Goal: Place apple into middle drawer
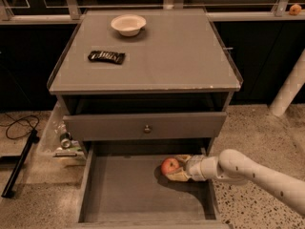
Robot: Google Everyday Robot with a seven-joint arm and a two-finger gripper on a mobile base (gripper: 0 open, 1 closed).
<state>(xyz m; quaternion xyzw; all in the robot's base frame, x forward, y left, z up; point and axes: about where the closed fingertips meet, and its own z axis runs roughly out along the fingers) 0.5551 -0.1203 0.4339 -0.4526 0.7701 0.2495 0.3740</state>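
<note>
Drawers: two, one middle drawer [128,194] open, one knobbed drawer [109,126]. Tabletop [181,56]: one bowl [128,24] near the back edge, one dark wrapper [106,57] near the left edge. One apple [170,166]; one gripper [179,169] clasping it over the middle drawer.

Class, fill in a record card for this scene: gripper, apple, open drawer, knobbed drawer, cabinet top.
gripper: reaches in from the right, shut on the apple
apple: red, inside the middle drawer, towards its back right
middle drawer: pulled open, grey floor visible
knobbed drawer: directly above the open one
cabinet top: holds a white bowl and a dark wrapped bar
</note>
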